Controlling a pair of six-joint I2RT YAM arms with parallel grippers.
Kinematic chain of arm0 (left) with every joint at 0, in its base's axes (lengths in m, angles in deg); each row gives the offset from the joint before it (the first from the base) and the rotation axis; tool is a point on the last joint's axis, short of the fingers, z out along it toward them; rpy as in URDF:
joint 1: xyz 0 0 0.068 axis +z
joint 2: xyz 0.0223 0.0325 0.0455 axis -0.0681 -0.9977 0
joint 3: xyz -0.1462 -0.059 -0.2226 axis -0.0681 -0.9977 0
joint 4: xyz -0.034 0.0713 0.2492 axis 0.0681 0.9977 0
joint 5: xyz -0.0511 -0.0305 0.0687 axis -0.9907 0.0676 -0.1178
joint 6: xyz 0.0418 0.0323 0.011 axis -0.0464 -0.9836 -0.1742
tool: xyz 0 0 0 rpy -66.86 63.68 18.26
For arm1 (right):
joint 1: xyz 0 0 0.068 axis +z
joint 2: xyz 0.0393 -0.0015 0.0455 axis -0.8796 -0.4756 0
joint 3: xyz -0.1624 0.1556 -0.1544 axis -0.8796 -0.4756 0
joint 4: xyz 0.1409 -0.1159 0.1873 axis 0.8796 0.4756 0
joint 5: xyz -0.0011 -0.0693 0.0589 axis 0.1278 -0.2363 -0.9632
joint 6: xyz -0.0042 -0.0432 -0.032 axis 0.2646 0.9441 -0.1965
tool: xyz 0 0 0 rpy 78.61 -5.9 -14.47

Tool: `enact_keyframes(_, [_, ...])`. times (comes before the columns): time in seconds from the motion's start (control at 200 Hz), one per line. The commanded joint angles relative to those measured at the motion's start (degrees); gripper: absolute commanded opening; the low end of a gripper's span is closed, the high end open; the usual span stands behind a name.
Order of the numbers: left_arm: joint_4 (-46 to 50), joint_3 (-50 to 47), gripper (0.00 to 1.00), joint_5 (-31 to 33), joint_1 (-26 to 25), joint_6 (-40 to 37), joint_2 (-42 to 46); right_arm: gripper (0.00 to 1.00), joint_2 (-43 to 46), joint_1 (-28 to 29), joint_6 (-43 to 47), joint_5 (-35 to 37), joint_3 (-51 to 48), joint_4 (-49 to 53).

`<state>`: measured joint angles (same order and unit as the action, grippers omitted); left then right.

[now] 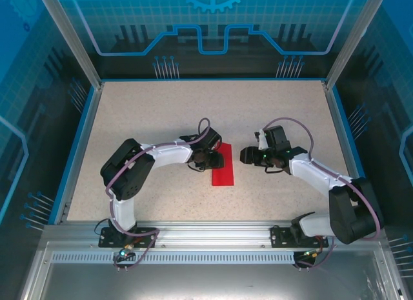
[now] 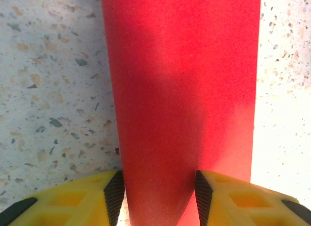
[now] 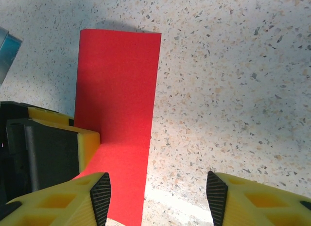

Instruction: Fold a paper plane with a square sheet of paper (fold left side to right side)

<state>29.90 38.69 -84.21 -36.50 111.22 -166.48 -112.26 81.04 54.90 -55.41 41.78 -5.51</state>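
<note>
Found the square sheet of paper (image 1: 224, 174) already folded left over right into a narrow red strip in the middle of the table (image 1: 129, 119), straddled by the half-spread left gripper (image 2: 159, 199), pinching or not impossible to tell, with the right gripper (image 3: 158, 199) wide and empty just right of it; lacked every pointed plane crease.

Sharp, bright views; glare bleaches the table (image 2: 284, 138) beside half-shadowed red paper (image 2: 184, 90).

Speckled beige tabletop (image 1: 161, 113), blue printed wall panels (image 1: 129, 22), aluminium front rail (image 1: 213, 232)
</note>
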Motion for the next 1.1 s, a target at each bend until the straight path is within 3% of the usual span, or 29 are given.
enact_keyframes(0.0, [2.0, -0.2, 0.47, 0.5, -0.9, -1.2, -3.6, 0.58, 1.0, -0.6, 0.4, -0.6, -0.3, 1.0])
enact_keyframes(0.405, [2.1, -0.1, 0.47, 1.0, -0.9, -1.2, -3.8, 0.57, -3.1, 1.4, -0.6, -4.8, 0.0, -1.8])
enact_keyframes(0.56, [2.2, -0.1, 0.47, 1.1, -1.0, -1.2, -3.9, 0.48, -7.3, 3.3, -3.2, -9.2, 0.9, -5.9])
enact_keyframes(0.745, [2.3, -0.1, 0.47, 1.1, -1.0, -1.2, -3.9, 0.28, -14.7, 6.3, -5.8, -10.7, 4.0, -8.6])
enact_keyframes(1.09, [2.3, 0.1, 0.47, 1.1, -0.9, -1.3, -3.9, 0.26, -22.3, 7.9, -4.6, -7.2, 7.8, -3.9])
